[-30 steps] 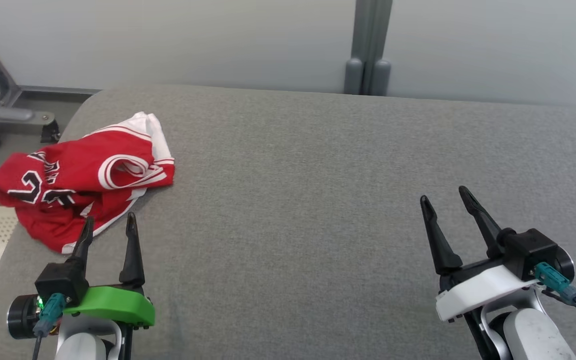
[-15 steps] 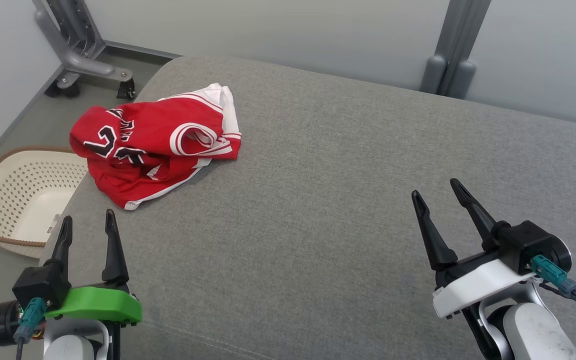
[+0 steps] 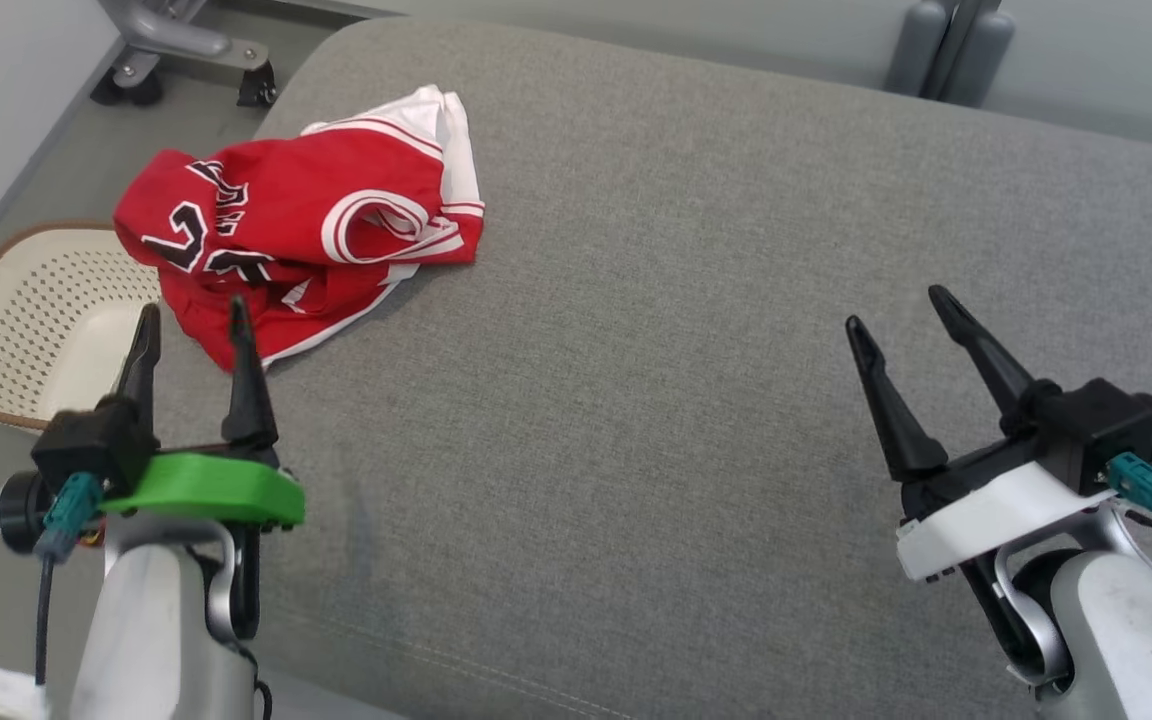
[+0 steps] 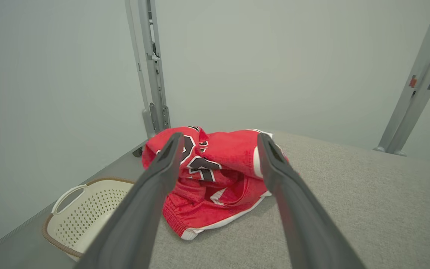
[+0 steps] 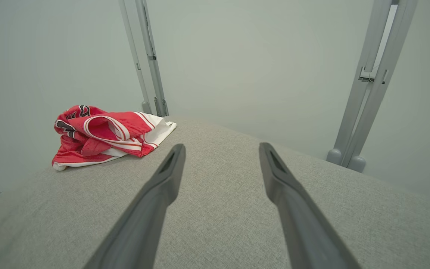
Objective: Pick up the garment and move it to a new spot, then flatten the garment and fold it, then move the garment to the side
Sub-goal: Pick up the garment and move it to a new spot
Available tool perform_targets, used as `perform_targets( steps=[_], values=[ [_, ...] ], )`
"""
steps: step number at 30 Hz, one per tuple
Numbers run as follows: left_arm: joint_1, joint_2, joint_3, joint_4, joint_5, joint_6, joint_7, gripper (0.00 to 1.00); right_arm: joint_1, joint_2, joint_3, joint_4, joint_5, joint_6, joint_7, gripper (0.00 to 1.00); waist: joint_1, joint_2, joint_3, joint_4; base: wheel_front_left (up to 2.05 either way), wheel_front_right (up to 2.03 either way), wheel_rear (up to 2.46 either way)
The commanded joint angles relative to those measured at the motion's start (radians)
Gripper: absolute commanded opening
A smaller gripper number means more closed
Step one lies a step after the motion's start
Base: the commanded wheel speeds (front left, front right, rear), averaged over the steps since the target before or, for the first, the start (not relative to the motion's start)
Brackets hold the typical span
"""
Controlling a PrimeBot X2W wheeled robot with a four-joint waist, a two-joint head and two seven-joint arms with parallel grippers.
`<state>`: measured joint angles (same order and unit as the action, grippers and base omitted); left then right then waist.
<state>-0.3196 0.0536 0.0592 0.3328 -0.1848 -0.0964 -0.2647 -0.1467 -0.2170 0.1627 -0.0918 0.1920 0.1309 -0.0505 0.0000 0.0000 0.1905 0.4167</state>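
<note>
Crumpled red and white jersey (image 3: 306, 240) lying at ten o'clock on a grey cushion (image 3: 636, 400), near the edge. Left gripper (image 3: 193, 310) hovers just beside it, fingers apart. Right gripper (image 3: 894, 308) at three o'clock, fingers also apart.

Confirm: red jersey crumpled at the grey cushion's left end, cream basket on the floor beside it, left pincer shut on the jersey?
One slip: the left pincer is open, gripping nothing, as the left wrist view shows. The red jersey, grey cushion and cream basket stand as stated.
</note>
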Motion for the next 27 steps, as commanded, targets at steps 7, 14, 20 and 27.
perform_targets(
  steps=[7,14,20,27],
  values=[
    [-0.27,0.001,-0.063,0.283,-0.028,-0.017,0.003,1.0,-0.068,-0.047,-0.016,-0.049,0.021,0.0,0.02,1.0,0.0,0.0,0.205,-0.096,0.0,0.0,0.0],
    [-0.461,0.049,-0.053,0.572,-0.044,-0.011,0.001,1.0,-0.094,-0.06,-0.024,-0.058,0.032,0.0,0.018,1.0,0.0,0.0,0.265,-0.151,0.0,0.0,0.0],
    [-0.527,0.08,-0.02,0.681,-0.061,0.025,0.0,0.72,-0.092,-0.065,-0.042,-0.052,0.035,0.0,0.013,1.0,0.0,0.0,0.277,-0.155,0.0,0.0,0.0],
    [-0.477,0.11,0.026,0.57,-0.051,0.042,0.0,0.0,-0.076,-0.053,-0.042,-0.04,0.025,0.0,-0.001,1.0,0.0,0.0,0.233,-0.145,0.0,0.0,0.0]
  ],
)
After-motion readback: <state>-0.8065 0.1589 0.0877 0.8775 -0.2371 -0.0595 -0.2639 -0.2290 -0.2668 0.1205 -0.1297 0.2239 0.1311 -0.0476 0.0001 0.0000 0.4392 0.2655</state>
